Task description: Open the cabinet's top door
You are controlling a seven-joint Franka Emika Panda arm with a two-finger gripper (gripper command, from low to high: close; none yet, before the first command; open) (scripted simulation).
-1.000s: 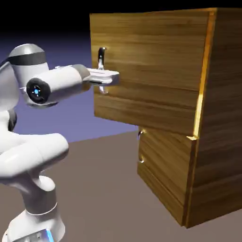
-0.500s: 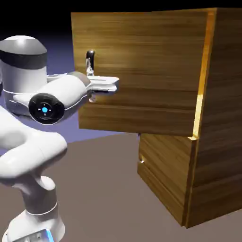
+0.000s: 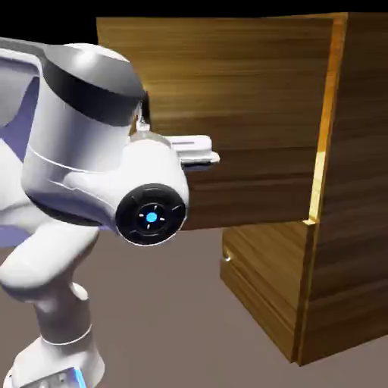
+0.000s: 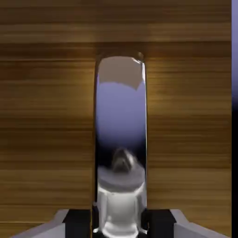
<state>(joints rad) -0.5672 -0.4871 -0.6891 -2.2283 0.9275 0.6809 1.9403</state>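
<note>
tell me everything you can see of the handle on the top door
The handle is a smooth, shiny, mirror-like bar with a rounded end, metal by its look. It sits close to the edge of the top door, its length running across the wood grain. The gripper is shut on it, a finger tip on each side. In the exterior view the arm hides most of it.

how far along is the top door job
Already done: the top door stands swung well out from the cabinet, its lower edge jutting past the shorter panel. In hand: the handle, with the jaws closed on it. Left: probably just letting go, perhaps after a little more swing.
</note>
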